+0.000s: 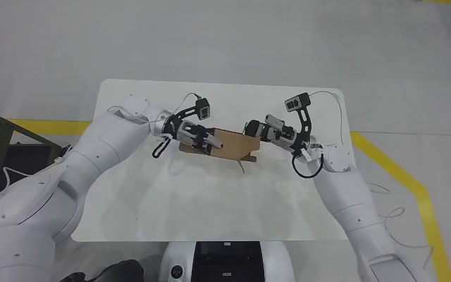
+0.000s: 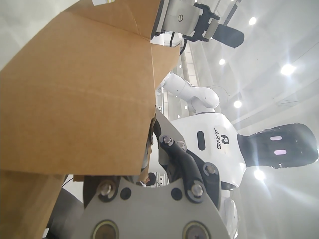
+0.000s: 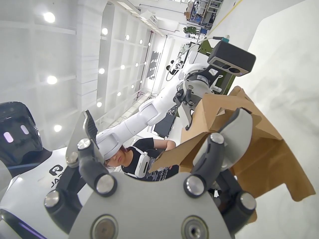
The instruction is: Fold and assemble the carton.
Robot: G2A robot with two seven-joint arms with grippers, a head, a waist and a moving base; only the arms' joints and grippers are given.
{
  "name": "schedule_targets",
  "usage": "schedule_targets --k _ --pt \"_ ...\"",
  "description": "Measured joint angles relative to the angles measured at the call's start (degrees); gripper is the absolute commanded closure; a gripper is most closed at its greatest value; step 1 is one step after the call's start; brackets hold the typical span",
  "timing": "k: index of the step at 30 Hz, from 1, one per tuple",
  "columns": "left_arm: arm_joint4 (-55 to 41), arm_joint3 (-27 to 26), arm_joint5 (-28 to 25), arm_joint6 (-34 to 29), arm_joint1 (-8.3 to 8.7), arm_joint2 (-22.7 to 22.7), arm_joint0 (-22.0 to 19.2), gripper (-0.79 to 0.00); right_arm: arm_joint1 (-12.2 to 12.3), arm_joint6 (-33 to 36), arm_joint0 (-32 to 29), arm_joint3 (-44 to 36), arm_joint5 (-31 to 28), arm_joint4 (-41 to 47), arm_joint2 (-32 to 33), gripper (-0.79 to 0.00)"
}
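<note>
A brown cardboard carton (image 1: 229, 144), partly folded, hangs above the middle of the white table (image 1: 141, 204) between both arms. My left gripper (image 1: 204, 139) is shut on the carton's left end. In the left wrist view one of its fingers (image 2: 165, 130) lies against the panel edge of the carton (image 2: 74, 95), and the other is hidden behind the cardboard. My right gripper (image 1: 255, 132) is open at the carton's right end. In the right wrist view one of its fingers (image 3: 235, 130) presses on the carton (image 3: 264, 155), while the other finger (image 3: 86, 128) stands far off in the air.
The table around and under the carton is bare white, with rounded corners. Yellow floor tape (image 1: 394, 162) runs beyond the right edge of the table, and a dark object (image 1: 14, 144) sits off the left edge.
</note>
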Motion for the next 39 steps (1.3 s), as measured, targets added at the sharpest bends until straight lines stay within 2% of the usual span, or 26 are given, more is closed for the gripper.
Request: schedule_targets --k 12,17,22,30,39 --pt "-1.46 -0.96 -1.01 -0.01 -0.01 1.80 -1.12 0.000 -0.80 1.76 1.73 2.10 0.70 1.15 -2.82 -0.785" --pt "-1.99 -0.24 -1.18 0.00 -0.04 1.56 -1.51 0.000 -0.74 1.39 1.83 2.54 -0.45 1.70 -1.89 -0.785" --pt "-3.63 1.55 -1.17 0.01 0.41 -0.95 -1.06 0.000 -0.15 -0.34 0.88 2.54 0.00 2.31 0.91 -0.785" --pt "-4.29 -0.06 -1.18 0.00 2.33 -9.27 2.45 0.000 0.44 -0.89 0.70 4.20 5.07 0.23 2.13 -0.785" --pt "-4.40 -3.05 -1.17 0.00 4.21 -11.01 3.89 0.000 0.79 1.78 1.13 10.42 5.38 0.59 3.09 -0.785"
